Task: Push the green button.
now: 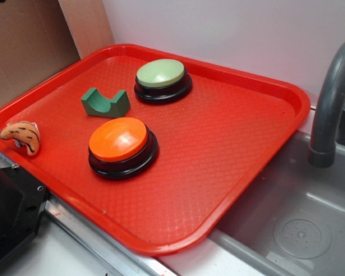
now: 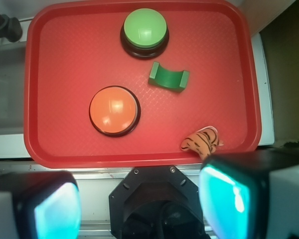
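Sink (image 1: pixel 299 230): grey basin with a grey faucet (image 1: pixel 333 103), beside the tray's right edge in the exterior view. Not part of the task.

Tray (image 1: pixel 230 132): red, textured, rounded corners. Carries everything below.

Green button (image 1: pixel 161 73): round, pale green dome on a black base, near the tray's far edge in the exterior view; in the wrist view it sits by the top edge, centre. Being round, it has no long axis; the dome faces straight up, so the press must come from above. Untouched; nothing rests on it.

Orange button (image 1: pixel 118 140): same size and build, orange dome, nearer the tray's front edge. Well apart from the green one. The one to avoid.

Arch block (image 1: pixel 106 103): small, dark green, lies between the two buttons, slightly to one side; close to both, touching neither.

Striped toy (image 1: pixel 21 137): small, orange with dark stripes, at the tray's rim near a corner.

Gripper (image 2: pixel 139 201): seen only in the wrist view, high above and off the tray's near edge. The two fingers (image 2: pixel 224 196) stand wide apart with nothing between them.

Step in hand, as judged: the approach, not yet begun in earnest. The next move calls for travel across the tray, past the orange button and the block, to centre over the green dome, then a straight descent; drawing the fingers together first would likely give a firmer press.
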`<state>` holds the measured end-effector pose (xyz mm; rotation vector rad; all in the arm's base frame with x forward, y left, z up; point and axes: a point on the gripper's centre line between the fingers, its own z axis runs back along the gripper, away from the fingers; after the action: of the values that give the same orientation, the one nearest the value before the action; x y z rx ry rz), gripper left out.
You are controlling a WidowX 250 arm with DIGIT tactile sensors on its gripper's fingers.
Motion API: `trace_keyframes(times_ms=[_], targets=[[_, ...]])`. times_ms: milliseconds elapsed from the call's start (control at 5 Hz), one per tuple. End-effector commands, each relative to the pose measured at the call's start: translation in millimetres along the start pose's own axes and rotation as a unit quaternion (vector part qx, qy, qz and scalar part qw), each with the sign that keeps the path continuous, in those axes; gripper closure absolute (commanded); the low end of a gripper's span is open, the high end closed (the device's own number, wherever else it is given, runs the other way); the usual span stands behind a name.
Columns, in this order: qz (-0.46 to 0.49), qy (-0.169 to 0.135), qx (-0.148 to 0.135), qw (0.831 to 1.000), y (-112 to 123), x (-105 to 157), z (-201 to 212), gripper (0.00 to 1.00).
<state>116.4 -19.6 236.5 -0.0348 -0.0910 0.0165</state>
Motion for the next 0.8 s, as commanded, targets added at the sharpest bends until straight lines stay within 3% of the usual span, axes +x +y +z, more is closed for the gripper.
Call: trace_keyframes(times_ms=[0,200,400,600], targets=[[0.0,0.0,0.0,1.0,0,0,0,0.0],[-0.047,-0.053,0.013,0.997,5,47,-39,0.0],[-0.022,-0.085,0.028,0.996,24,96,-68,0.0],[-0.019,-0.093,0.002,0.995,39,144,-101,0.0]])
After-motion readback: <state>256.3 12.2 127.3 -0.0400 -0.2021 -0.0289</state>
